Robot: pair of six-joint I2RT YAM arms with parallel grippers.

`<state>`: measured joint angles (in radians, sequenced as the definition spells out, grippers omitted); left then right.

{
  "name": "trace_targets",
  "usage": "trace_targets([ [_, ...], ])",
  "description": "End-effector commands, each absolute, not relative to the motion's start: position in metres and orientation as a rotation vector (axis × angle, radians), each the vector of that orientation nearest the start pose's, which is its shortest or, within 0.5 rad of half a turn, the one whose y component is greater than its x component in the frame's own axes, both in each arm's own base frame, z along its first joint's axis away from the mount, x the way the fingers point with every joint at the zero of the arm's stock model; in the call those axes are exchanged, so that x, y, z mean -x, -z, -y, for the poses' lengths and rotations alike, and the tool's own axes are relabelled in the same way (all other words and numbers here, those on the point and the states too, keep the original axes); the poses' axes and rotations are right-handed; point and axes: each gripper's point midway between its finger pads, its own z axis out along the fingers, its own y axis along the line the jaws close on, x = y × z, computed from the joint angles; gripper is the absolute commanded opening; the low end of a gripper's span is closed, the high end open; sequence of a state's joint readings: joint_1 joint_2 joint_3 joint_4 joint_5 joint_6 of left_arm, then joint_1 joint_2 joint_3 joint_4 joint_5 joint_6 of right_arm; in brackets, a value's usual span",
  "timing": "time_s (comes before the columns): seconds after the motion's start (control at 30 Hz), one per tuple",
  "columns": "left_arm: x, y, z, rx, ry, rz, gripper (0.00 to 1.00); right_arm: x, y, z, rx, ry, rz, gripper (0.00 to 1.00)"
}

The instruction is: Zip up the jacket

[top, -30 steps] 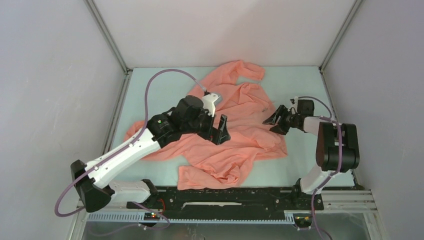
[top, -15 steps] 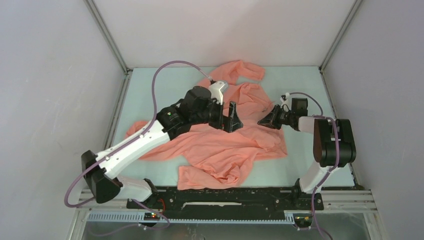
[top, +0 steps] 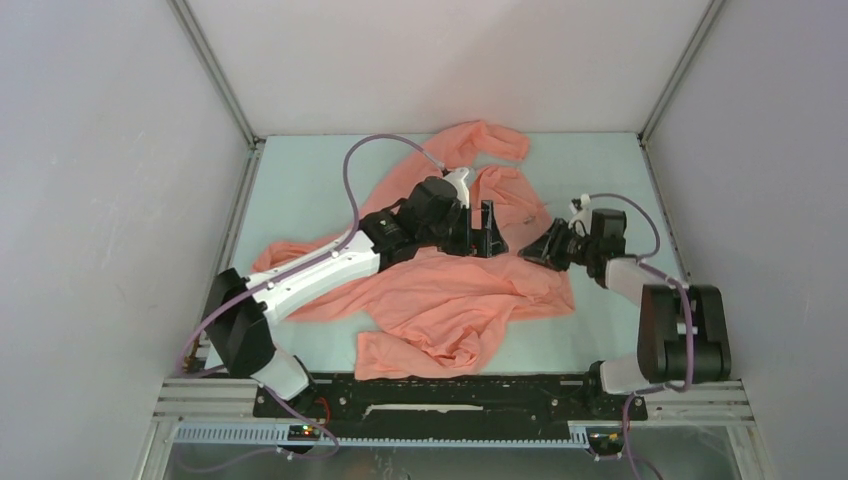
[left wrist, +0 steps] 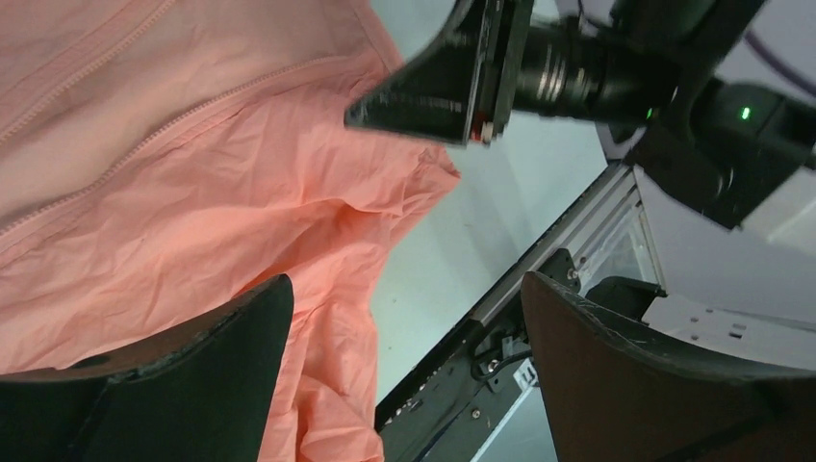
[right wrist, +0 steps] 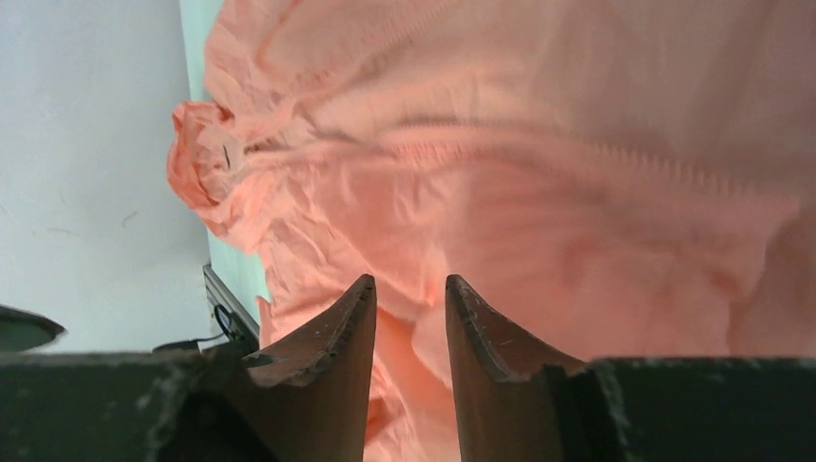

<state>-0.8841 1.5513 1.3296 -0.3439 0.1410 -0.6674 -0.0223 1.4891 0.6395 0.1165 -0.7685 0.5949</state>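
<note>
The salmon-orange jacket [top: 450, 290] lies crumpled across the table, with one sleeve at the back and folds at the front. My left gripper [top: 490, 232] hovers over its upper middle, jaws wide open and empty [left wrist: 402, 289]. My right gripper [top: 530, 250] sits low at the jacket's right edge, facing the left gripper a short way off. Its jaws [right wrist: 409, 284] stand a narrow gap apart with only fabric behind them. A zipper seam [right wrist: 597, 154] runs across the fabric ahead. A small dark mark [right wrist: 227, 154] shows on a far fold; I cannot tell if it is the pull.
The pale green table [top: 300, 180] is walled by grey panels on the left, back and right. A black rail [top: 450, 390] runs along the near edge. The right gripper's body [left wrist: 433, 87] shows in the upper right of the left wrist view.
My left arm has swung right and farther back over the jacket, ending close to the right gripper. The right gripper has dipped slightly and turned toward the jacket's edge.
</note>
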Motion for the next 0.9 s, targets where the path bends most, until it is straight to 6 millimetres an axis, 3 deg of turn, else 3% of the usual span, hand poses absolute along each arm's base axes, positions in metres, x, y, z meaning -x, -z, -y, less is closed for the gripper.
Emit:
trace_targets([
  [0.0,-0.261,-0.245,0.402,-0.265,1.094,-2.220,0.92,-0.294,-0.068,-0.120,-0.415,-1.128,-2.310,0.36],
  [0.2,-0.265,-0.258,0.410,-0.266,1.137,-2.158,0.92,-0.263,-0.047,-0.112,-0.589,-1.165,-2.288,0.32],
  [0.33,-0.280,-0.265,0.421,-0.317,1.085,-2.143,0.89,-0.259,-0.027,-0.106,-0.715,-1.139,-2.334,0.31],
  [0.5,-0.299,-0.269,0.452,-0.351,1.120,-2.124,0.85,-0.258,-0.023,-0.103,-0.789,-1.229,-2.314,0.27],
  [0.6,-0.315,-0.248,0.470,-0.348,1.130,-2.159,0.76,-0.257,-0.025,-0.096,-0.784,-1.138,-2.314,0.26],
  [0.73,-0.335,-0.204,0.487,-0.307,1.171,-2.228,0.61,-0.257,-0.038,-0.089,-0.760,-1.060,-2.274,0.27],
  [0.8,-0.344,-0.185,0.496,-0.271,1.231,-2.265,0.55,-0.255,-0.045,-0.084,-0.741,-1.017,-2.266,0.27],
  [0.87,-0.347,-0.180,0.508,-0.228,1.350,-2.286,0.49,-0.257,-0.055,-0.075,-0.723,-0.944,-2.242,0.28],
])
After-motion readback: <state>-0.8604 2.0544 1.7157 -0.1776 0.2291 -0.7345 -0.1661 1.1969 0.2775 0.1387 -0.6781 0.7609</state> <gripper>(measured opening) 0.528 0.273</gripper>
